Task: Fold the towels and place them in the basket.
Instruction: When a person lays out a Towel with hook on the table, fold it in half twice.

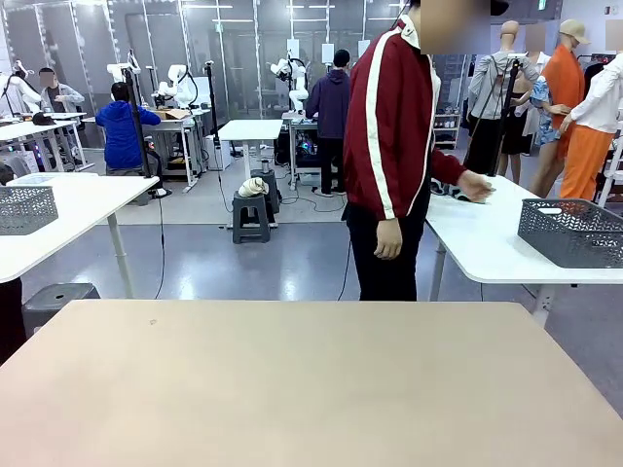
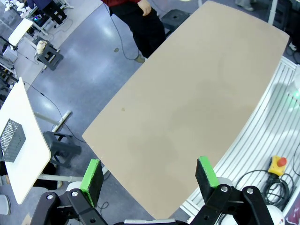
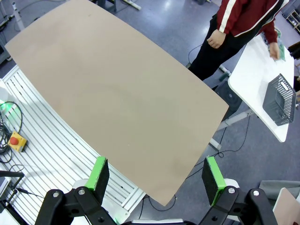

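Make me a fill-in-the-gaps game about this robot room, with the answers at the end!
1. The person beyond the beige table wears a ____ jacket with white stripes.
2. The dark grey basket near that person stands on a ____ side table.
3. The left gripper and the right gripper both have ____ jaws.
Missing words: red; white; open.

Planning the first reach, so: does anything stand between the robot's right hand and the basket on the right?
Nothing visible does. The robot's right hand, open, is above the beige table; the basket sits on a white side table to the right, across a strip of floor. The person stands farther off, beside that line.
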`<state>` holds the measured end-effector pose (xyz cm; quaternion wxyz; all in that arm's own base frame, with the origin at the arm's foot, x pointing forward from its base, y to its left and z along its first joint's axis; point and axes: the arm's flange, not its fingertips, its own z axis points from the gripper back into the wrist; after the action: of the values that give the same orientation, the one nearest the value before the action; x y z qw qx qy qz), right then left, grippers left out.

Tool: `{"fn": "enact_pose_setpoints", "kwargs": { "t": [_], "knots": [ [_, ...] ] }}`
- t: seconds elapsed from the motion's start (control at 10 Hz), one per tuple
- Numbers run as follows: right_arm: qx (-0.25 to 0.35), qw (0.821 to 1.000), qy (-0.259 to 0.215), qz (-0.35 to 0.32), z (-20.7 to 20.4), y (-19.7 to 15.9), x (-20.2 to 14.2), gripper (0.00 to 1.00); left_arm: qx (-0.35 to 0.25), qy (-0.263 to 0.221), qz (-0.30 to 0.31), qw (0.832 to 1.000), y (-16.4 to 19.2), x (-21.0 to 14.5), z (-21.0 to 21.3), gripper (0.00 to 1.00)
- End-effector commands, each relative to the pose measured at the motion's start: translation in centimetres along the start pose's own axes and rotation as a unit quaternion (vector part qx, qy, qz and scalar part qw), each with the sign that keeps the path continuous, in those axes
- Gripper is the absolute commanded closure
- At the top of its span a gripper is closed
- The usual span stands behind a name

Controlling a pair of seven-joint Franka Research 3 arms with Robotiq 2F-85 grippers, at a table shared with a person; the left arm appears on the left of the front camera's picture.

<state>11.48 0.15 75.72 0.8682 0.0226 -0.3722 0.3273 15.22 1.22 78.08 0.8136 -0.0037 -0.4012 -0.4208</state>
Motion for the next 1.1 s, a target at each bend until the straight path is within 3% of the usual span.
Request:
{"fn": "enact_pose_setpoints", "kwargs": {
  "t": [0.0, 1.0],
  "knots": [
    [-0.003, 1.0, -0.004, 0.001, 0.6, 0.25, -0.22, 0.0, 0.003, -0.002, 0.0, 1.0, 0.08, 0.05, 0.05, 0.0],
    [-0.003, 1.0, -0.004, 0.001, 0.6, 0.25, -0.22, 0.0, 0.003, -0.002, 0.0, 1.0, 0.08, 0.05, 0.05, 0.0]
  ]
}}
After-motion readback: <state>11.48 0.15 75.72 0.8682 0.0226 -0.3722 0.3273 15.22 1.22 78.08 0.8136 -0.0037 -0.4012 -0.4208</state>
